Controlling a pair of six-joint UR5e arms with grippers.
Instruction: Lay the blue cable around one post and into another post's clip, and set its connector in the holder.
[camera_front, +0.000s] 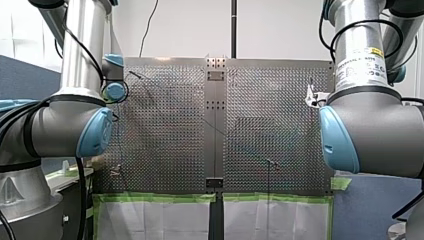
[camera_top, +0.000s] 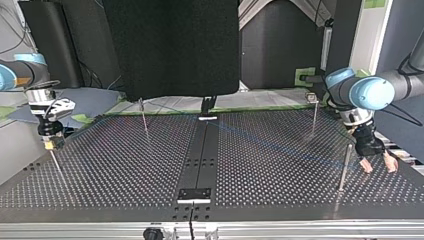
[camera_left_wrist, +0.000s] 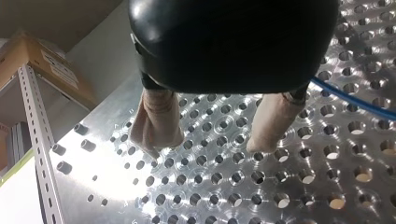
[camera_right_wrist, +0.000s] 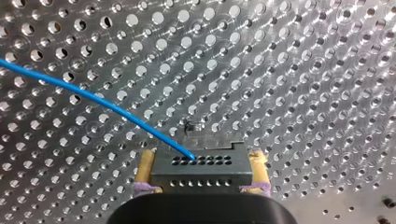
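One perforated table (camera_front: 165, 130) beneath blue cable (camera_right_wrist: 93, 100).

My left gripper (camera_top: 379, 167) hangs low at the right of the top view, beige fingers spread apart. My right gripper (camera_top: 50, 144), at the far left, points down and clamps the connector (camera_right_wrist: 201, 170).

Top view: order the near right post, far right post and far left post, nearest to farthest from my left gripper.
1. Near right post, beside my left gripper.
2. Far right post, farther back.
3. Far left post, in the view's left half.
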